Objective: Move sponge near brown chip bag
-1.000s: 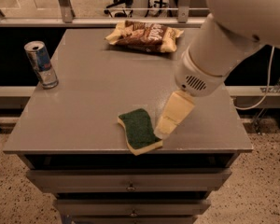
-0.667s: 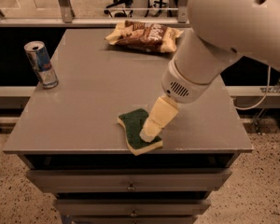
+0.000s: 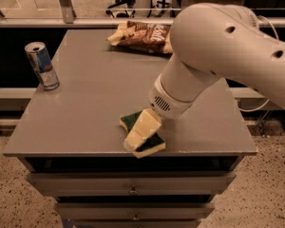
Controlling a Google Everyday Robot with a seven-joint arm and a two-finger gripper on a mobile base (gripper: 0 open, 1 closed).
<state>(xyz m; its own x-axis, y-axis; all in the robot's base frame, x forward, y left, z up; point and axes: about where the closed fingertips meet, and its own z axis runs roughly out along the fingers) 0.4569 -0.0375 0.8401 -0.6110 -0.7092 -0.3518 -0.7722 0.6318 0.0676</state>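
The sponge (image 3: pixel 131 121), dark green on top with a pale yellow foam layer, lies near the front edge of the grey table (image 3: pixel 90 99). My gripper (image 3: pixel 138 136) is right over the sponge and covers its middle; green shows on both sides of it. The brown chip bag (image 3: pixel 142 33), crinkled with pale yellow ends and white lettering, lies at the table's far edge, partly behind my arm (image 3: pixel 218 61).
A silver-blue drink can (image 3: pixel 42 65) stands upright at the table's left edge. The table has drawers (image 3: pixel 133 189) below its front. My large white arm reaches in from the right over the table's right half.
My arm has swung left and down. The gripper has moved from the sponge's right edge to directly over the sponge. The sponge, bag and can have stayed in place.
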